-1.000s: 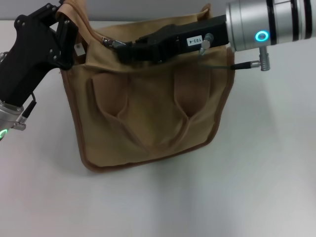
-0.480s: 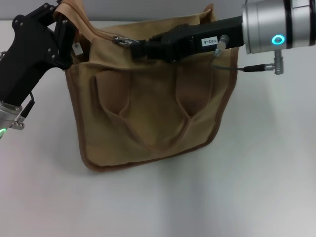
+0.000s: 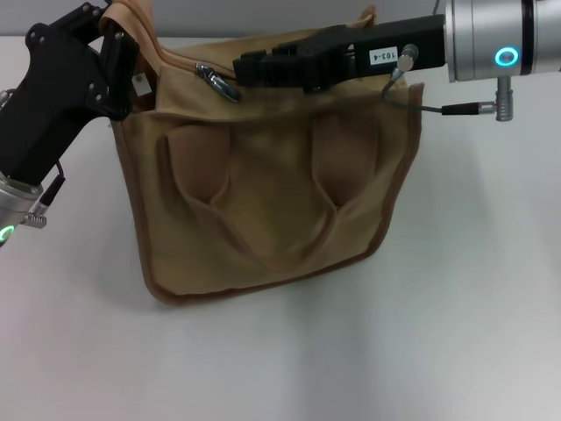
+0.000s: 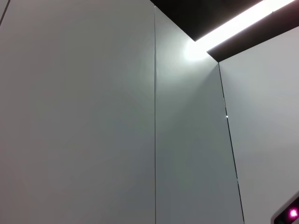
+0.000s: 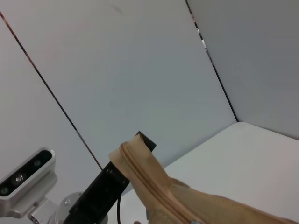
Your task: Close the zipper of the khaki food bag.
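Two grippers flank the bag (image 3: 263, 202) top: left gripper (image 3: 110, 66) clamps its corner. Right gripper (image 3: 245, 68), fingers seemingly narrow and empty, sits just beside the pull tab (image 3: 217, 83); the zipper (image 3: 188, 63) runs lengthwise toward them.

The boxy tan canvas food bag (image 3: 263, 193) looks matt and woven, its small silver metal zipper pull (image 3: 217, 82) at 11 o'clock glossy; the white smooth table (image 3: 456, 307) faintly sheened.
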